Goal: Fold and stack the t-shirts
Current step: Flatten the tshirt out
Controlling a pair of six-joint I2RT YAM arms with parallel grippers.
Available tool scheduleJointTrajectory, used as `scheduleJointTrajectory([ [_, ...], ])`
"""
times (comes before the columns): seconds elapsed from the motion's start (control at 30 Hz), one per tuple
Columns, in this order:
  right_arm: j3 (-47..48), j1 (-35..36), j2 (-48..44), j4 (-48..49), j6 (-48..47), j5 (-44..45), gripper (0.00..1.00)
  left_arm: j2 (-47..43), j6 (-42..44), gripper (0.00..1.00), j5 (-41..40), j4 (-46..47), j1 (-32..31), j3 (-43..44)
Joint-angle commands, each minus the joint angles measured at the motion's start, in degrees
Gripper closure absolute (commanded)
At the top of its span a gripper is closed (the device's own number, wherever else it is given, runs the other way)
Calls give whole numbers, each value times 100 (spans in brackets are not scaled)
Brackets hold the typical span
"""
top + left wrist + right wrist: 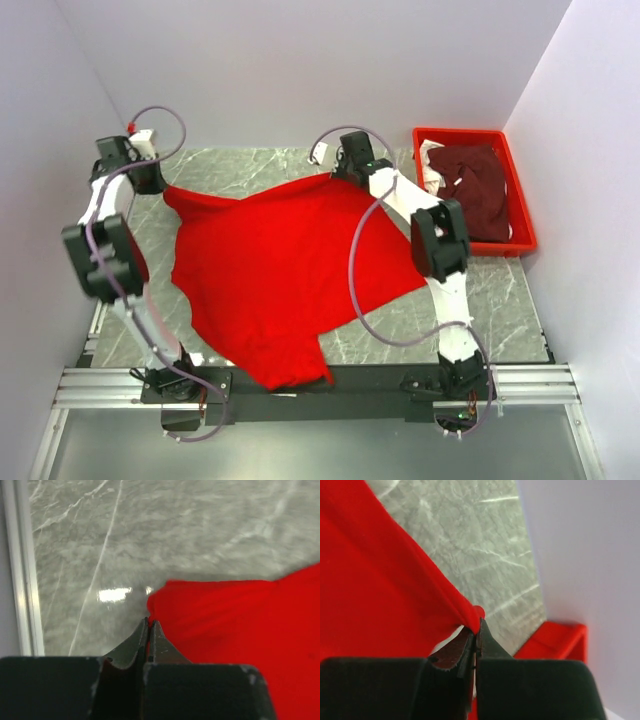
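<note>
Table (490,295): grey marbled surface, walled on three sides.

Red t-shirt (270,265): opened out across the centre of the table, the largest item on it. Its far edge runs between two raised corners, one at 10 o'clock and one at about 12 o'clock. Its 6 o'clock end reaches past the near table edge and onto the dark mounting rail (370,378). The cloth shows broad soft wrinkles and is not folded.

Tray (524,215): red plastic, rectangular, at 2 o'clock, clear of the red t-shirt.

Maroon t-shirt (480,190): bunched inside the tray, filling most of it.

White fabric (430,162): a small piece along the tray's 9 o'clock side, touching the maroon t-shirt.

Left fingers (141,639): pressed together with no gap visible. A bunched corner of the red t-shirt (240,625) sits at their tips. In the top view this is the 10 o'clock corner (165,188).

Right fingers (487,645): closed tight on a pinched point of the red t-shirt (380,590), with the cloth pulled taut away from the tips toward 10 o'clock. A corner of the tray (555,637) lies beyond them at 3 o'clock.
</note>
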Motion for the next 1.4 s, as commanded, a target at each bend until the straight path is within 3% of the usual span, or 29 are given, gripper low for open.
scheduleJointTrajectory([
  [0.0, 917, -175, 516, 150, -7, 388, 100, 724, -196, 100, -502, -22, -135, 1141],
  [0.3, 1867, -377, 1651, 668, -262, 1187, 100, 2544, -512, 99, -784, -85, -583, 3210],
  [0.33, 2016, -403, 1731, 886, -236, 1302, 93, 2780, -556, 99, -828, -41, -610, 3351],
  [0.37, 2079, -412, 1810, 1001, -192, 1372, 74, 2878, -591, 99, -872, -6, -636, 3587],
  [0.43, 2323, -439, 2012, 1369, -165, 1687, 52, 3072, -731, 96, -969, 169, -645, 3747],
  [0.47, 2430, -447, 2074, 1433, -139, 1759, 39, 3116, -741, 77, -1030, 222, -654, 3878],
  [0.57, 2737, -474, 2136, 1364, -7, 2014, 29, 3020, -794, 33, -1364, 363, -646, 3993],
  [0.63, 2634, -474, 1856, 1066, 133, 2076, 28, 2697, -724, 27, -1409, 285, -611, 3959],
  [0.73, 2144, -491, 1031, 65, 668, 1788, 28, 1978, -558, 27, -1172, -294, -575, 3591],
  [0.8, 1738, -474, 275, -837, 959, 1313, 27, 1484, -329, 28, -751, -786, -575, 2827],
  [0.87, 1228, -422, -330, -1472, 1117, 1032, 14, 799, 66, 30, -217, -1199, -558, 2048],
  [0.9, 1131, -404, -490, -2146, 1196, 691, 14, 596, 198, 31, -39, -1688, -566, 1781],
  [1.03, 858, -395, -931, -3642, 1592, 30, 13, -422, 804, 37, 682, -2764, -558, 516],
  [1.1, 744, -421, -1045, -4355, 1715, -190, 19, -749, 998, 41, 840, -2967, -566, -345],
  [1.23, -386, -500, -1396, -4508, 1996, -586, 30, -1313, 1359, 48, 719, -3117, -593, -1707],
  [1.37, -1154, -500, -1468, -4184, 2190, -490, 39, -1094, 1097, 58, 174, -2749, -584, -2053],
])
